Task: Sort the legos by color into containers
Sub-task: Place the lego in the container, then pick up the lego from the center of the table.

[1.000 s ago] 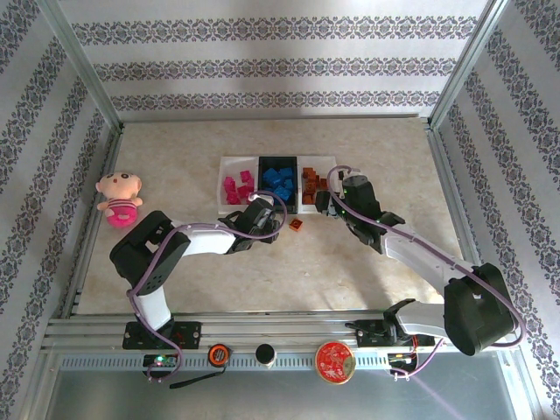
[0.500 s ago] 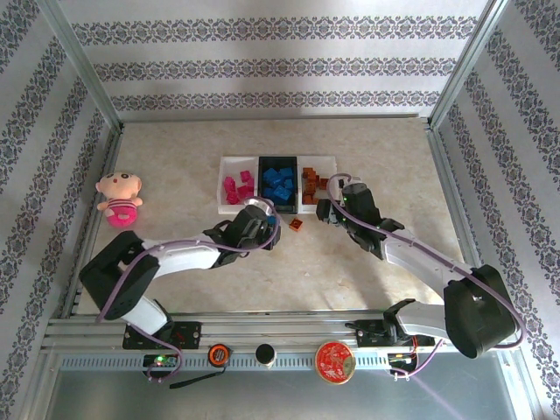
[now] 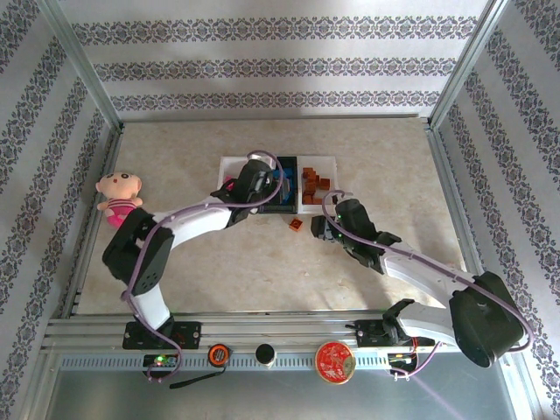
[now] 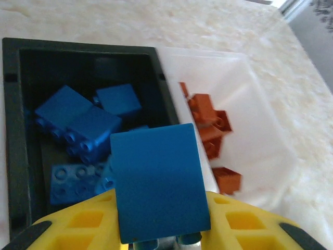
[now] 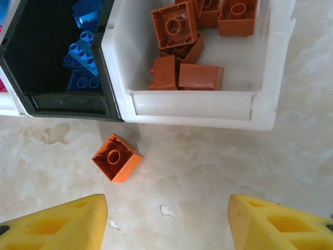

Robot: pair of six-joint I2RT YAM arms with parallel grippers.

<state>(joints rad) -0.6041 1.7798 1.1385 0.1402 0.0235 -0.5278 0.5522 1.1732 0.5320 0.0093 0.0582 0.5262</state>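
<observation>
**Left gripper (image 4: 158, 235) has moved from the table (image 5: 208, 166) to above the black rectangular middle tray (image 4: 13, 130).**
Its fingers (image 4: 78, 229) clamp a square blue plastic brick (image 4: 156, 182) over the blue bricks (image 4: 86, 122) stored there, so release looks due. Right gripper (image 5: 166, 219), half open and empty, hovers to the right of one loose orange brick (image 5: 117, 157) lying just near of the right white tray (image 5: 192, 104) of orange bricks (image 5: 179, 54).

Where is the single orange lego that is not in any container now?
In the right wrist view, the orange lego lies on the table, just outside the near walls where the black tray meets the right white tray.
</observation>
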